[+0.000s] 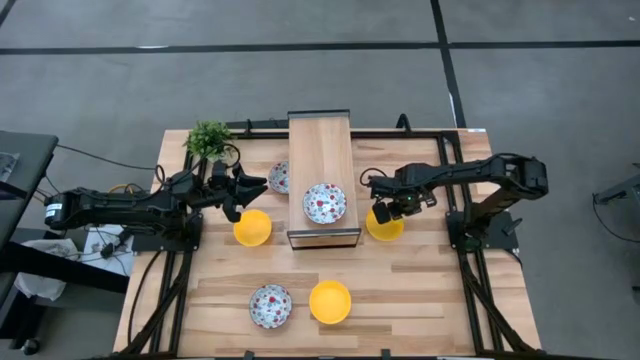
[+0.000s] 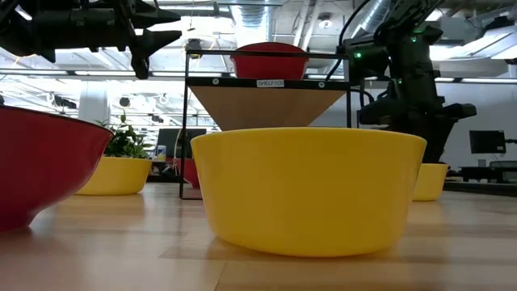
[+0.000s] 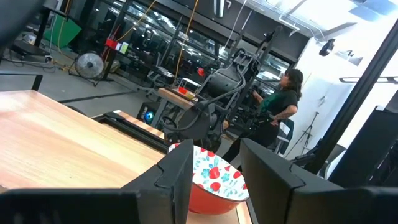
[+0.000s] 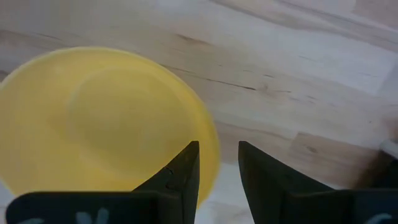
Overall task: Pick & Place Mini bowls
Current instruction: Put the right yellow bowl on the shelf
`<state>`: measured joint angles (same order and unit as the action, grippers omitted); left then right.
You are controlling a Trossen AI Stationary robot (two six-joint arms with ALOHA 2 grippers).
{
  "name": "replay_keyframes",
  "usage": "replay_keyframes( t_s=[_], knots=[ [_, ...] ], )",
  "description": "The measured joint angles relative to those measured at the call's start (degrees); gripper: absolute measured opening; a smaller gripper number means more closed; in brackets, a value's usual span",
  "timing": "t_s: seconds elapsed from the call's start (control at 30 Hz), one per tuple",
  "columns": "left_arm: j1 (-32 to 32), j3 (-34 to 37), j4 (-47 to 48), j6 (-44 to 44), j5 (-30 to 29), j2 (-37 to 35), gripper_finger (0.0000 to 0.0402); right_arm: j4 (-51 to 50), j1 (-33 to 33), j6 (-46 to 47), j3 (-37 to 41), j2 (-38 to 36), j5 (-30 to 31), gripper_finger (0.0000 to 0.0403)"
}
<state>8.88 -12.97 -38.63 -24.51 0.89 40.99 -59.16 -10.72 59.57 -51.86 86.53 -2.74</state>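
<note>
Hovering over the right side of the desk (image 1: 420, 290), the right gripper (image 1: 383, 212) points down at a yellow bowl (image 1: 385, 226) that sits just right of the raised wooden shelf (image 1: 320, 150). Its wrist view shows the two dark fingers (image 4: 180, 174) parted by a narrow gap, one over the bowl's rim and the other over bare wood; nothing is clamped between them.

On the shelf's near end rests a floral bowl (image 1: 325, 203), white with red and blue flowers.

The left gripper (image 1: 248, 187) hangs in the air just left of the shelf, aimed toward it. Its fingers (image 3: 177, 177) stand apart and hold nothing; between them its wrist view shows the floral bowl on the shelf.

Below this gripper a second yellow bowl (image 1: 252, 228) sits on the desk beside the shelf's near left corner. Another floral bowl (image 1: 279, 177) lies against the shelf's left side, partly hidden by it. Near the front edge of the desk, a third floral bowl (image 1: 271, 306) and a third yellow bowl (image 1: 330, 301) sit side by side, close but apart. A small green plant (image 1: 208, 139) stands at the far left corner.
</note>
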Motion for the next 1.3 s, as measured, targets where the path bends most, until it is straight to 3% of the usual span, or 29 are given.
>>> replay_keyframes(
  t_s=[0.23,0.67,1.1,1.3],
  knots=[
    [0.0,0.0,0.0,0.0,0.0,0.0,0.0131,2.84,0.02,2.82,4.45,-0.03,-2.42,0.0102],
    [0.0,0.0,0.0,0.0,-0.02,0.01,0.0131,7.5,-0.1,2.63,4.7,-0.03,-3.26,0.0098],
    [0.0,0.0,-0.02,0.0,-0.04,0.01,0.0131,5.26,-0.68,1.65,4.65,-0.19,-1.3,0.0009],
    [0.02,0.0,-0.02,0.03,-0.92,-0.01,0.0131,0.4,-0.66,1.78,4.22,-0.59,-0.72,0.0005]
  ],
)
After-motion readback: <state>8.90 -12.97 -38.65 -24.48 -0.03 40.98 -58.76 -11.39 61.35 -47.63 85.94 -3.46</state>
